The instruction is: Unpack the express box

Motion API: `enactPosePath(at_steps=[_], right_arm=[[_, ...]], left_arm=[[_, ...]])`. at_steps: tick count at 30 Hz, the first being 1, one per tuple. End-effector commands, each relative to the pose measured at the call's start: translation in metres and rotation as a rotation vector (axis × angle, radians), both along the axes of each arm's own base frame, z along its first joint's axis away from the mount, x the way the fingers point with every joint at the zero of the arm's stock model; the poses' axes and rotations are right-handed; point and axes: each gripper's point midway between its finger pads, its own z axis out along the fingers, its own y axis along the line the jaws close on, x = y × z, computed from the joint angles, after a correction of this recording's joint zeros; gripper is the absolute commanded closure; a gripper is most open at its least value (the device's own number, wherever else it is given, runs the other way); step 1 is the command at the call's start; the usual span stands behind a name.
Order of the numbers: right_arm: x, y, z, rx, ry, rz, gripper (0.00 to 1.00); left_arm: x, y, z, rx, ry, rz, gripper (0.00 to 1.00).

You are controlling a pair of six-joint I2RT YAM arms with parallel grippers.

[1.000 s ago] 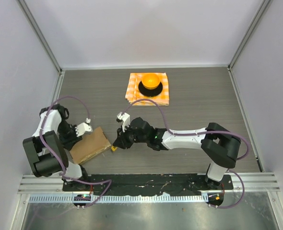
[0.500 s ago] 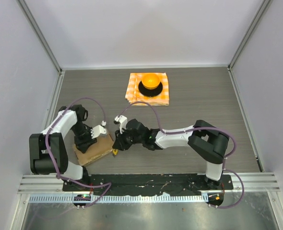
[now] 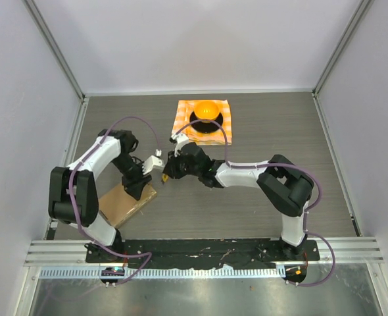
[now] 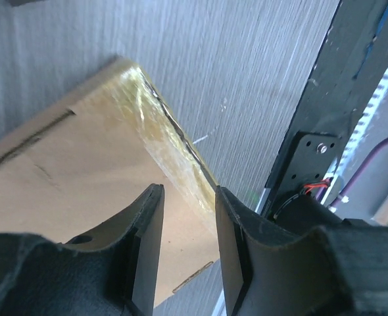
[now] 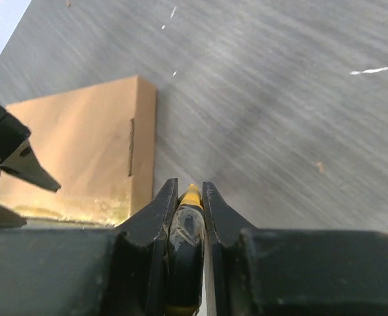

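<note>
Setting: a grey wood-grain tabletop (image 3: pixel 279 131) is seen from above, enclosed by plain white walls (image 3: pixel 194 39).
Express box: the express box (image 3: pixel 123 204) is laid flat and closed at the near left of the tabletop, turned at an angle, close to the left arm's base.
Box details: a strip of glossy clear tape (image 4: pixel 171 141) is seen along one edge, and a narrow slot (image 5: pixel 131 148) is cut in the top face.
Left end effector: the left end effector (image 3: pixel 141 188) is pointed down over the far right corner of the box. Its fingers (image 4: pixel 148 237) are spread, with the taped edge seen between them. Contact with the cardboard cannot be told.
Right end effector: the right end effector (image 5: pixel 189 197) is pressed together on a small black tool with a yellow tip (image 5: pixel 189 217).
Tool position: the yellow tip is held just beside the far right corner of the box, over bare tabletop, close to the left end effector.
Far side: an orange-checkered cloth (image 3: pixel 184 128) is spread at the far middle, well apart from the box, and an orange dome on a black base (image 3: pixel 206 110) is set on it.
</note>
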Motion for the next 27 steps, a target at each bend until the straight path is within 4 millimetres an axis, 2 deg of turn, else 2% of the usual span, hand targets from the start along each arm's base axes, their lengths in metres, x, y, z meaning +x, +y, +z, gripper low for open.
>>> enactPosePath(at_steps=[1, 3, 4, 6, 7, 8, 10, 11, 13, 14, 16, 17, 18, 19, 20, 21, 22, 27], right_arm=[[0.021, 0.013, 0.019, 0.029, -0.062, -0.025, 0.99], [0.021, 0.013, 0.02, 0.028, -0.058, -0.024, 0.99], [0.019, 0.01, 0.02, 0.026, -0.055, -0.025, 0.99], [0.014, 0.006, 0.024, 0.03, -0.055, -0.025, 0.99], [0.011, 0.0, 0.018, 0.018, -0.046, -0.026, 0.99], [0.008, -0.003, 0.025, 0.027, -0.051, -0.024, 0.99], [0.001, -0.009, 0.023, 0.024, -0.039, -0.014, 0.99], [-0.001, -0.01, 0.03, 0.037, -0.044, -0.01, 0.99], [-0.007, -0.013, 0.032, 0.044, -0.034, 0.002, 0.99], [-0.009, -0.014, 0.039, 0.056, -0.04, 0.008, 0.99], [-0.014, -0.016, 0.04, 0.062, -0.034, 0.02, 0.99], [-0.015, -0.017, 0.043, 0.069, -0.039, 0.023, 0.99], [-0.017, -0.018, 0.049, 0.078, -0.044, 0.024, 0.99], [-0.018, -0.018, 0.052, 0.084, -0.046, 0.028, 0.99], [-0.018, -0.019, 0.055, 0.089, -0.051, 0.029, 0.99], [-0.019, -0.019, 0.06, 0.098, -0.055, 0.031, 0.99], [-0.02, -0.02, 0.063, 0.104, -0.057, 0.032, 0.99], [-0.024, -0.023, 0.073, 0.13, -0.065, 0.037, 0.99]], left_arm=[[0.002, -0.025, 0.03, -0.119, 0.076, 0.074, 0.59], [0.018, -0.02, 0.044, -0.133, 0.034, 0.098, 0.59], [0.02, -0.013, 0.05, -0.13, 0.033, 0.113, 0.59], [0.036, 0.027, 0.055, -0.081, -0.028, 0.15, 0.59], [0.04, 0.042, 0.055, -0.052, -0.048, 0.158, 0.59], [0.044, 0.069, 0.053, -0.036, -0.072, 0.183, 0.59], [0.04, 0.103, 0.054, 0.024, -0.082, 0.18, 0.59], [0.037, 0.127, 0.052, 0.042, -0.094, 0.201, 0.6], [0.027, 0.166, 0.046, 0.127, -0.098, 0.217, 0.61], [0.019, 0.176, 0.04, 0.142, -0.098, 0.182, 0.62], [0.011, 0.207, 0.027, 0.251, -0.12, 0.171, 0.64], [-0.006, 0.207, 0.012, 0.26, -0.081, 0.14, 0.64], [-0.002, 0.217, 0.007, 0.312, -0.148, 0.099, 0.64], [-0.007, 0.22, 0.0, 0.339, -0.154, 0.066, 0.64], [-0.021, 0.211, -0.014, 0.319, -0.134, 0.042, 0.64], [-0.014, 0.212, -0.016, 0.341, -0.204, 0.029, 0.64], [-0.017, 0.2, -0.025, 0.317, -0.211, 0.014, 0.62], [0.002, 0.174, -0.036, 0.291, -0.3, -0.007, 0.57]])
